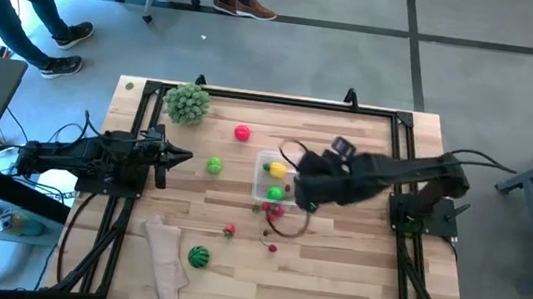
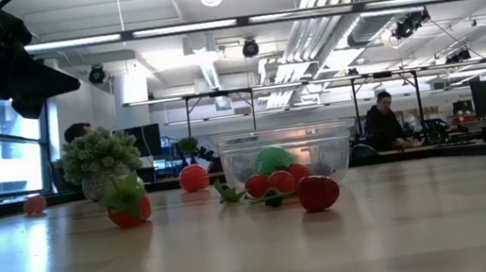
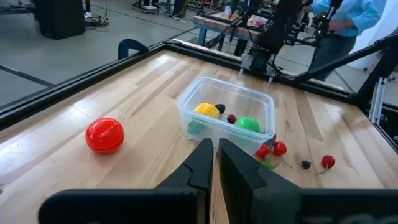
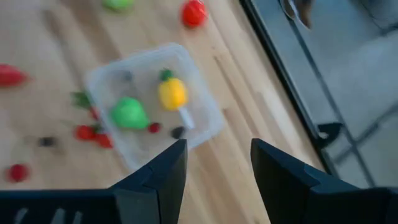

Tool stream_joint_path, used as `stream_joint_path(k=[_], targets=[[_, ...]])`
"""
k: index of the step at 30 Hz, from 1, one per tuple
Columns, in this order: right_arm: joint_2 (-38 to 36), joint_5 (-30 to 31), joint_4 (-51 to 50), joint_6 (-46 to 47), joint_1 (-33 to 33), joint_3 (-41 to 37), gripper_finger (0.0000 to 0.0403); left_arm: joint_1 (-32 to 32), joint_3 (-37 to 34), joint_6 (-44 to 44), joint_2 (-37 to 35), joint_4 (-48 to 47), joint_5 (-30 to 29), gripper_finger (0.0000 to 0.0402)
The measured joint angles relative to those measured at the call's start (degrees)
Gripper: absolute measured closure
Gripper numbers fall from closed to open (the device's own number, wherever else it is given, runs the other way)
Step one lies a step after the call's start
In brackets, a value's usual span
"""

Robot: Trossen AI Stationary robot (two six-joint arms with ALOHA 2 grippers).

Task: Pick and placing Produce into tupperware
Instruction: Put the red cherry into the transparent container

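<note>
Above tupperware (image 1: 275, 179) at worktop (image 1: 332, 278) centre: right gripper (image 4: 214, 171), fingers released, nothing held. Tupperware holds yellow fruit (image 4: 172, 93), green fruit (image 4: 129, 113), dark berries. Cherries (image 3: 272, 149) just beside its wall. Left gripper (image 3: 216, 163) at left edge, fingers clenched, empty.

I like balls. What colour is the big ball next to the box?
Red. The ball beside the clear tupperware shows best in the left wrist view.
</note>
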Motion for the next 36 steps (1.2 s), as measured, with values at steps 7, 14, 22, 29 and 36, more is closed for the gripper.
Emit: stream_joint_path(k=[7, 14, 22, 29, 36], targets=[[-8.0, 3.1, 3.6, 12.7, 12.6, -13.7, 0.0233, 0.0, 0.0, 0.0, 0.0, 0.0, 0.0, 0.0385], [-17.2, 0.5, 37.3, 13.2, 22.3, -42.5, 0.0234, 0.0, 0.0, 0.0, 0.0, 0.0, 0.0, 0.0385], [-16.3, -4.6, 78.2, -12.6, 21.2, -62.8, 0.0234, 0.0, 0.0, 0.0, 0.0, 0.0, 0.0, 0.0385], [-12.6, -6.6, 88.4, -15.3, 16.0, -67.2, 0.0233, 0.0, 0.0, 0.0, 0.0, 0.0, 0.0, 0.0385], [-4.4, -9.8, 93.9, -15.4, 15.0, -67.1, 0.0233, 0.0, 0.0, 0.0, 0.0, 0.0, 0.0, 0.0385]])
